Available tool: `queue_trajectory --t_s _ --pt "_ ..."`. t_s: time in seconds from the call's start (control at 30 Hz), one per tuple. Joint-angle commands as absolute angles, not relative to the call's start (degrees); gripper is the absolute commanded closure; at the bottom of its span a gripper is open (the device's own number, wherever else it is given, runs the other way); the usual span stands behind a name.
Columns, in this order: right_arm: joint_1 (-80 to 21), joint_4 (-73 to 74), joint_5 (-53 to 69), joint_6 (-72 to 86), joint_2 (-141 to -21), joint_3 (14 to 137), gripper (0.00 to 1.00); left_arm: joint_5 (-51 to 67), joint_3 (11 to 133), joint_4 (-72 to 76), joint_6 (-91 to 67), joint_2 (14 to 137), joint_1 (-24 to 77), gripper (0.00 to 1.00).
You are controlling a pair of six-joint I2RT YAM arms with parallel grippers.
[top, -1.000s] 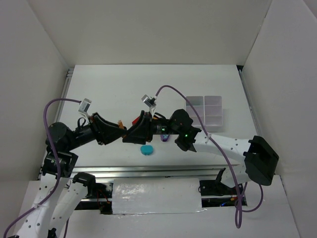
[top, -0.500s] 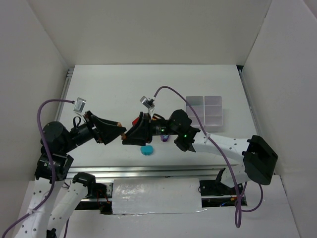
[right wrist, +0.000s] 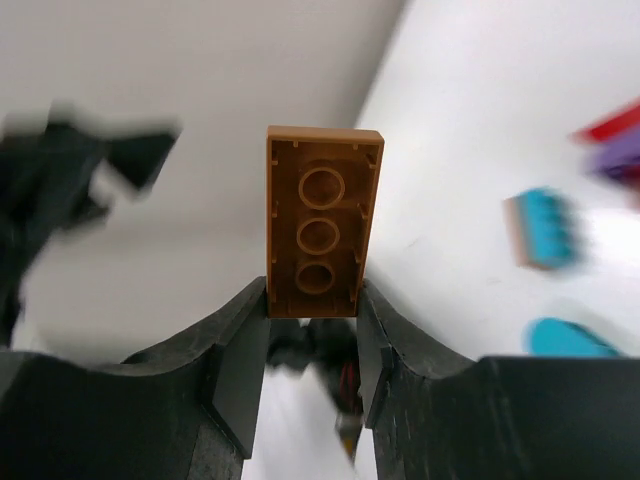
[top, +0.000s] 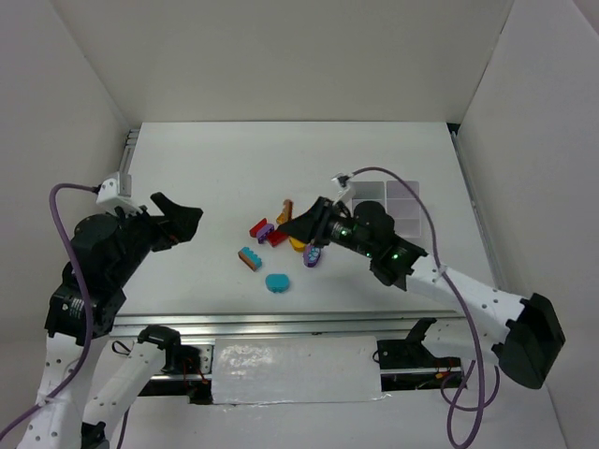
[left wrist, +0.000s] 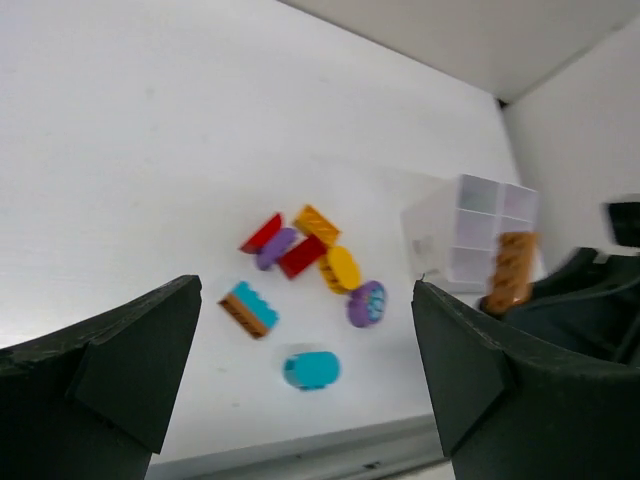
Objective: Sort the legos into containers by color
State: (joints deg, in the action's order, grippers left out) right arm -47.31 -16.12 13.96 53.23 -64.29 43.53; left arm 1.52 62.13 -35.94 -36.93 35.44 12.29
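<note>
Checking the jaws first. I read the right gripper as closed on an orange brick, pinched by its long sides. The brick stands upright at the centre of the wrist frame, its three underside sockets facing the camera. In the left wrist view it hangs at right of frame, in front of the white tray and off the desk. The left gripper has its jaws spread fully wide, holding and touching nothing.

Change against one second back: both grippers then met nose to nose over the pile at mid-frame in the top view. Now the left gripper has pulled back to the left edge, and the right has shifted toward the tray, uncovering the pile. The teal oval has not moved.

Loose legos cluster at desk centre: two red, a purple, an orange, a yellow oval, a purple oval and a teal-topped brick.

Tray: partly hidden in the top view. The compartments I can see show only white floor.
</note>
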Motion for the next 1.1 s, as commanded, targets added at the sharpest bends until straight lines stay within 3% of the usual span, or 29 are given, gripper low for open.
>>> queue_trajectory --t_s 0.0,0.17,0.3,0.53,0.83,1.07 --pt "-40.27 2.17 0.02 62.12 -57.94 42.10 1.00 -10.80 60.65 -40.25 -30.07 34.46 12.30 0.00" --pt "-31.74 8.35 -6.50 72.49 -51.16 38.24 1.00 -14.49 52.31 -37.53 -29.44 31.82 12.30 0.01" --pt "-28.40 8.62 -10.46 79.27 -47.73 37.53 1.00 -10.38 51.61 -35.61 -28.12 30.24 12.22 0.01" --pt "-19.16 3.70 2.10 84.54 -53.35 37.97 1.00 -9.06 51.59 -36.12 -27.77 30.06 12.22 0.00" --pt "-17.84 -2.19 3.25 87.01 -60.02 37.71 1.00 -7.65 51.33 -35.68 -27.25 30.06 12.30 0.00" --pt "-15.29 -9.22 5.80 90.35 -63.02 33.84 0.94 -7.21 51.07 -35.42 -27.16 29.62 12.30 0.00"
